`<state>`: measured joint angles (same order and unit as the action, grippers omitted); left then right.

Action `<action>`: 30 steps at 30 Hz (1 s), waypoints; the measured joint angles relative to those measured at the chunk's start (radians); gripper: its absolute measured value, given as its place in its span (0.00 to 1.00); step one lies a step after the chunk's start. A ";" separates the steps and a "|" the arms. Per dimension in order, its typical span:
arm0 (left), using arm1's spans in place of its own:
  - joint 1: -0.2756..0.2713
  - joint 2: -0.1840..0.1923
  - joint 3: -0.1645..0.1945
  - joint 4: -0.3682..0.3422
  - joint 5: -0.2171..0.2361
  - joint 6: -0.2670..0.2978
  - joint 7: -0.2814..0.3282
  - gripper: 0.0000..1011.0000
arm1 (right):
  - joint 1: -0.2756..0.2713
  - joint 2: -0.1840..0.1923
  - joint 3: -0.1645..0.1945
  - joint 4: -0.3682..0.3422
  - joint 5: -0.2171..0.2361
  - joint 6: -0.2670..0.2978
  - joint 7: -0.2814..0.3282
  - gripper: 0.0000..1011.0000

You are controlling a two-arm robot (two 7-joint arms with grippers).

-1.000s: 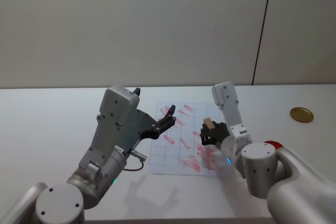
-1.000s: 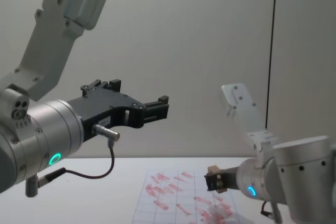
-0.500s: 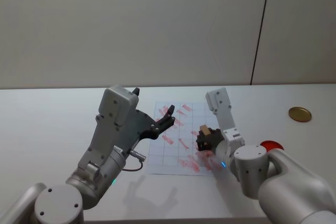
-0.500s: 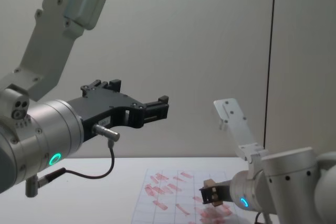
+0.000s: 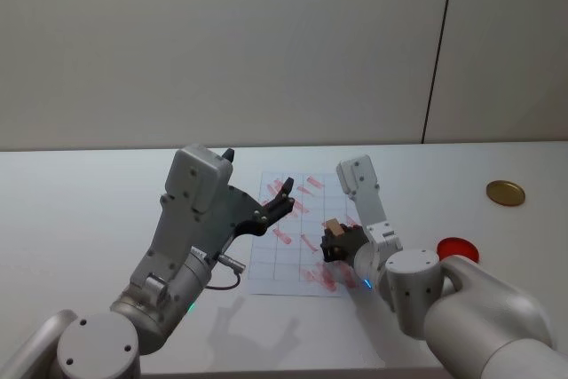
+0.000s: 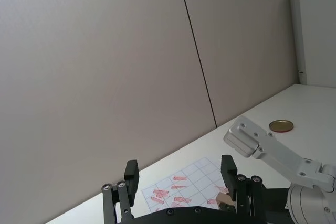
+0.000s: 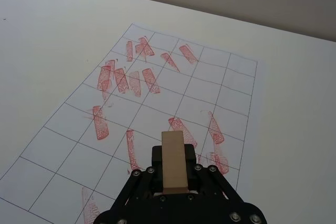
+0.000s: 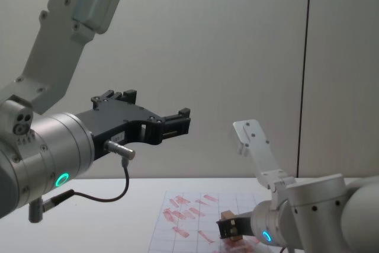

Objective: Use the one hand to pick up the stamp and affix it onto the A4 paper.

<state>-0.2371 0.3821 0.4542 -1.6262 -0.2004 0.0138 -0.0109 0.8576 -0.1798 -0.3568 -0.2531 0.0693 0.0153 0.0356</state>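
White tabletop (image 5: 89,219), the A4 paper (image 5: 286,264) midway between its far and near edges. The right hand (image 5: 330,242) grips the stamp (image 5: 331,226) close over the paper's right half. The left hand (image 5: 277,206) hangs raised, fingers spread. Lower squarely onto an unmarked cell and press evenly, without sliding.

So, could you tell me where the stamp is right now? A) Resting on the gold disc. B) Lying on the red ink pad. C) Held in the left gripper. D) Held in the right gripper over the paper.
D: the stamp sits clamped in the right gripper over the A4 paper; the left gripper hangs open and empty.
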 joint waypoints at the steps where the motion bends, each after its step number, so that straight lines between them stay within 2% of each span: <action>1: 0.000 0.000 0.000 0.000 0.000 0.000 0.000 0.98 | 0.004 -0.002 0.000 0.008 0.000 -0.002 0.000 0.22; 6: 0.000 0.000 0.000 0.000 0.000 0.000 0.000 0.98 | 0.028 -0.014 0.000 0.061 0.000 -0.011 -0.008 0.22; 15: 0.000 0.000 0.000 0.000 0.000 0.000 0.000 0.98 | 0.055 -0.026 0.003 0.118 -0.006 -0.011 -0.031 0.22; 30: 0.000 0.000 0.000 0.000 0.000 0.000 0.000 0.98 | 0.073 -0.038 0.006 0.156 -0.017 -0.001 -0.047 0.22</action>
<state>-0.2371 0.3821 0.4542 -1.6262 -0.2004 0.0138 -0.0109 0.9310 -0.2177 -0.3512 -0.0967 0.0522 0.0144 -0.0111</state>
